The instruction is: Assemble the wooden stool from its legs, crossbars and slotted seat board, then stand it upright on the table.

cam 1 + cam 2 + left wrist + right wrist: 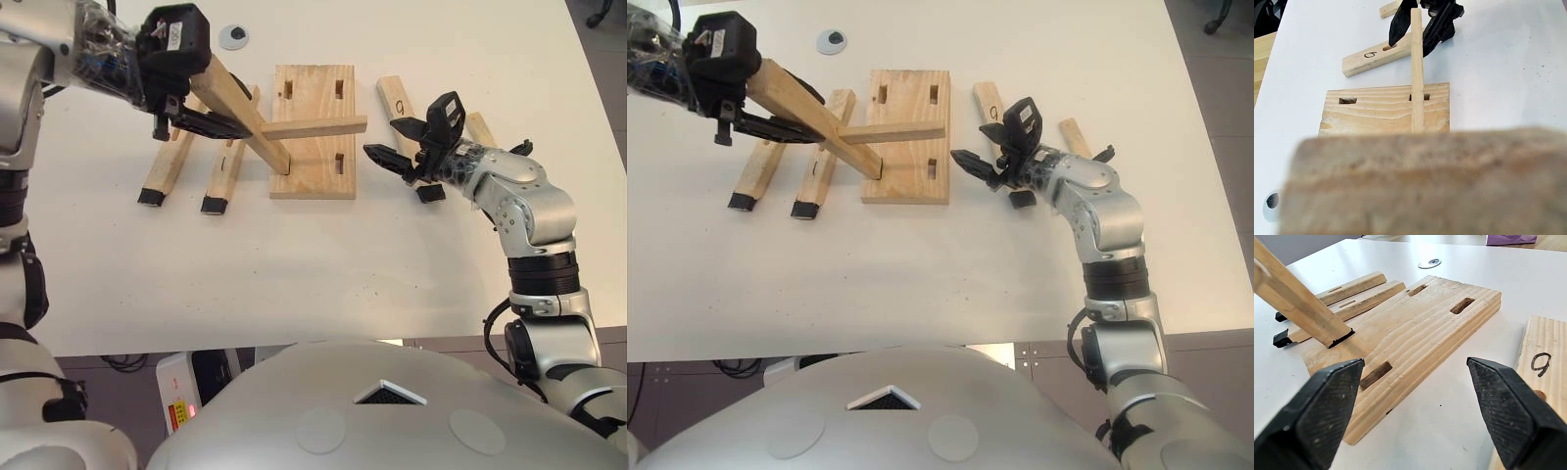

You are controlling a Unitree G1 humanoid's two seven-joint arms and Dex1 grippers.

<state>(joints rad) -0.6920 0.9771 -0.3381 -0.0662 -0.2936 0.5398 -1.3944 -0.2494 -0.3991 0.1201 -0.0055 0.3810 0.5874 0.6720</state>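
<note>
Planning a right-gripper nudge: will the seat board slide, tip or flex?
Seat board lies flat on smooth table: probably slides, not tips. Solid wood: likely stiff. Leg seems to rest on it, may pin it.

The table is seen to be plain white. The seat board is shown in pale yellowish wood streaked with fine straight grain, its slots dark. The same pale wood is found on the raised leg, the crossbar and the outermost lying leg (capped in black at its end). A black hand-drawn mark is borne by the marked leg. The right gripper is black; a small disc is whitish with a dark centre.
</note>
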